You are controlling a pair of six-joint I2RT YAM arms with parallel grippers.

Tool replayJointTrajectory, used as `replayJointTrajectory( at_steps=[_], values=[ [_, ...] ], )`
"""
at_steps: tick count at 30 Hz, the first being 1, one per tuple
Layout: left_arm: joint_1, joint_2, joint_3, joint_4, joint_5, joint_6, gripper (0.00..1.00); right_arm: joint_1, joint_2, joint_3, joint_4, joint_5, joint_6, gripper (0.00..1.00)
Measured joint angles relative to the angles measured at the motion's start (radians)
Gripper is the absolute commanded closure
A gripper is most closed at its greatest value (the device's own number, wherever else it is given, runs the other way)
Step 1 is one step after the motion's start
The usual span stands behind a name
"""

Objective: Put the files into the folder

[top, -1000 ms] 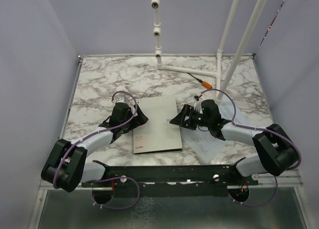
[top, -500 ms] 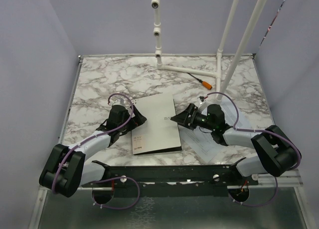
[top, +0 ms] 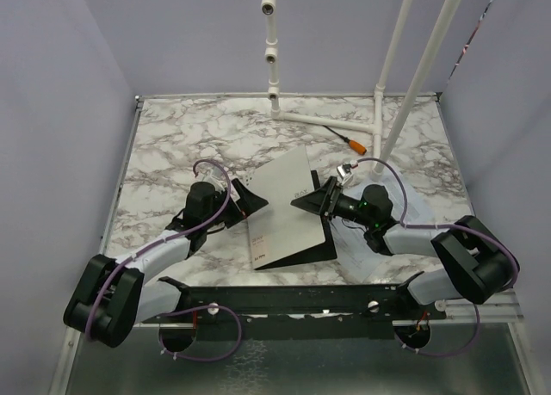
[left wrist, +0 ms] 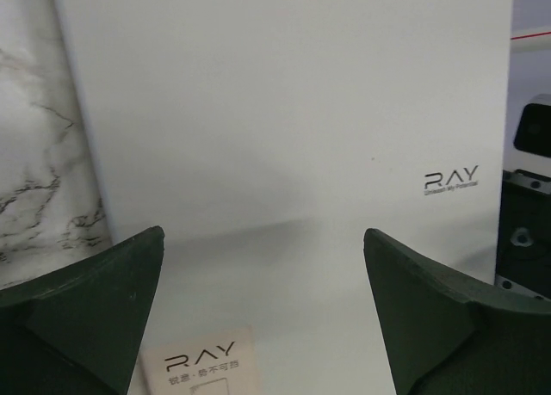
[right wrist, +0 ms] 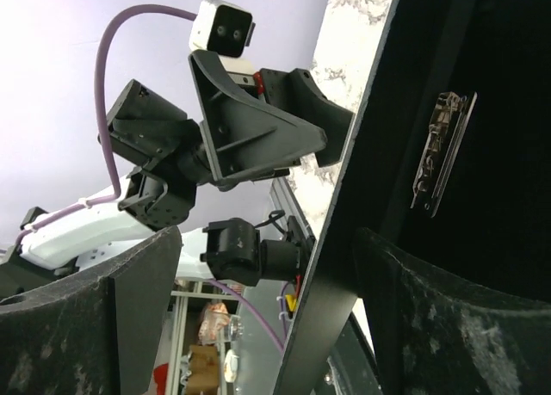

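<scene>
Folder [top: 286, 204] cover tilted up — right claw [top: 317, 198] spread around its edge.

White arms [top: 159, 250] with black joints trail looping purple cables [right wrist: 101, 102].

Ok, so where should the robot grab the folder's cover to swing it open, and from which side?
Probably best is the cover's long free edge, coming from the right. The folder is tilted, with that edge lifted off the table, so it is thin and open on both faces. The right gripper straddles it there, jaws open.
</scene>
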Motion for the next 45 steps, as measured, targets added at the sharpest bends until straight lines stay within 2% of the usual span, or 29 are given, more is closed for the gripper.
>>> replayJointTrajectory(
  at_steps=[4, 10, 18, 24, 30, 34, 39, 45],
  values=[
    [0.0, -0.014, 0.0, 0.058, 0.042, -0.029, 0.01, 0.0, 0.013, -0.012, 0.048, -0.011, 0.029, 0.18],
    [0.001, -0.016, 0.0, 0.081, 0.063, -0.043, 0.01, 0.0, 0.008, -0.013, 0.034, -0.012, 0.028, 0.23],
    [0.006, -0.016, -0.002, 0.083, 0.064, -0.045, 0.01, 0.0, -0.136, 0.0, -0.19, 0.013, -0.089, 0.35],
    [0.018, -0.016, -0.002, 0.082, 0.065, -0.045, 0.01, 0.0, -0.214, 0.028, -0.351, 0.049, -0.183, 0.57],
    [0.024, -0.024, -0.002, 0.053, 0.066, -0.043, 0.01, 0.0, -0.235, 0.031, -0.443, 0.078, -0.235, 0.75],
    [0.028, -0.026, 0.004, 0.021, 0.07, -0.041, 0.01, 0.0, -0.258, 0.037, -0.514, 0.095, -0.27, 0.98],
    [0.03, -0.042, 0.056, -0.082, 0.069, -0.014, 0.01, 0.003, -0.284, 0.095, -0.653, 0.121, -0.329, 0.99],
    [0.036, -0.068, 0.192, -0.249, 0.068, 0.069, 0.01, 0.042, -0.288, 0.231, -0.833, 0.171, -0.431, 0.99]
  ],
)
